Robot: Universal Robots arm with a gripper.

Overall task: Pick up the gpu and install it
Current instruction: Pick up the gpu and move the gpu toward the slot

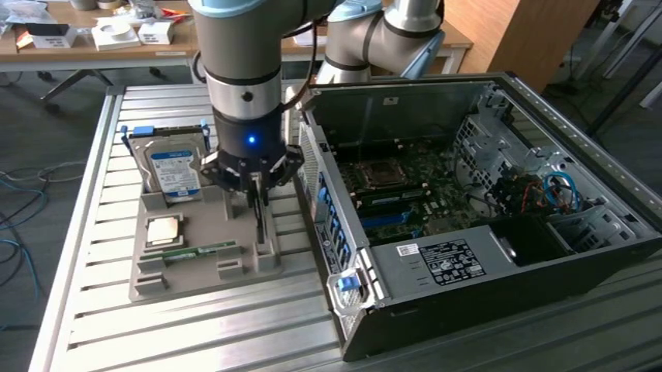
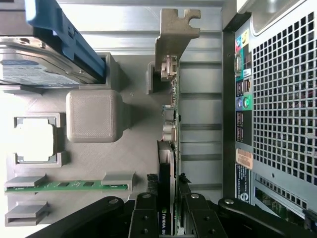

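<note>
A slatted metal counter [image 1: 88, 310] carries a grey holder tray [image 1: 201, 275] toward 9 o'clock in the exterior view. At the tray's 11 o'clock a hard drive [image 1: 173, 170] with a blue label stands on edge. A square processor chip [image 1: 163, 230] lies flat in its pocket at the tray's 9 o'clock, and just toward 6 o'clock of it a slim green memory stick [image 1: 201, 252] sits in two clips.

At the tray's 3 o'clock edge the gpu [image 1: 260, 232] hangs from the gripper just above its slot. The robot arm [image 1: 243, 70] comes straight down over it. In the wrist view the silver bracket [image 2: 176, 29] is at the card's far end. The tool [image 2: 171, 213] is partly closed, with one of its black fingers [image 2: 143, 218] on each face of the card, gripping it. The card has just left the tray.

Just beside the tray, toward 3 o'clock, an open computer case [image 1: 579, 232] lies on its side with its motherboard [image 1: 414, 186] exposed.
</note>
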